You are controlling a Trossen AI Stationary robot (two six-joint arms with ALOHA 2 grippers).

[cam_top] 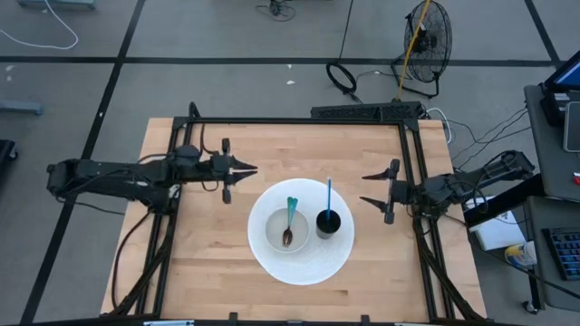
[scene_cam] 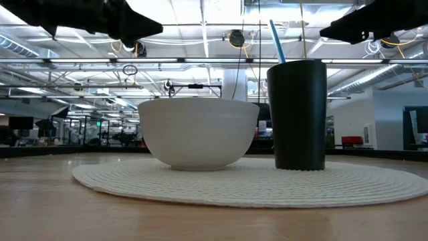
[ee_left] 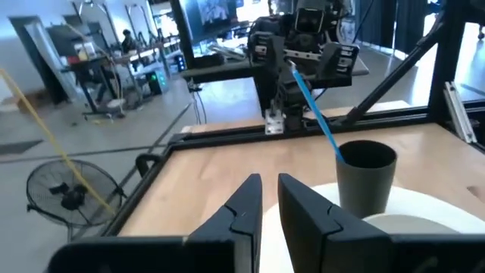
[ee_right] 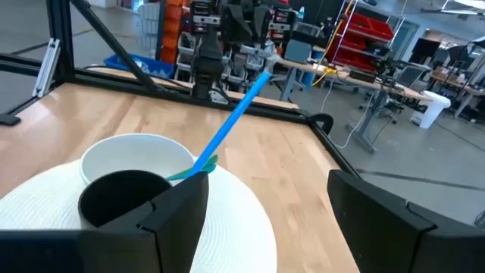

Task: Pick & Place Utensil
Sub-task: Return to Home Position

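A round white placemat [cam_top: 299, 263] lies on the wooden table. On it stand a white bowl [cam_top: 276, 231] and, to its right, a black cup [cam_top: 328, 223]. A teal-handled spoon [cam_top: 290, 220] lies in the bowl, and a blue utensil handle [cam_top: 329, 194] sticks up out of the cup. My left gripper [cam_top: 252, 169] hangs above the table, left of and beyond the bowl, shut on nothing. My right gripper [cam_top: 364, 188] hangs right of the cup, open and empty, pointing toward it. The right wrist view shows the cup [ee_right: 121, 199], the bowl [ee_right: 136, 152] and the blue handle [ee_right: 231, 125].
A black frame [cam_top: 299, 121] runs along the table's far, left and right edges. Bare wood lies around the placemat, widest at the near left. A floor fan [cam_top: 426, 36] and cables lie beyond the far edge. The room shows behind the bowl [scene_cam: 198, 132] and the cup [scene_cam: 297, 114].
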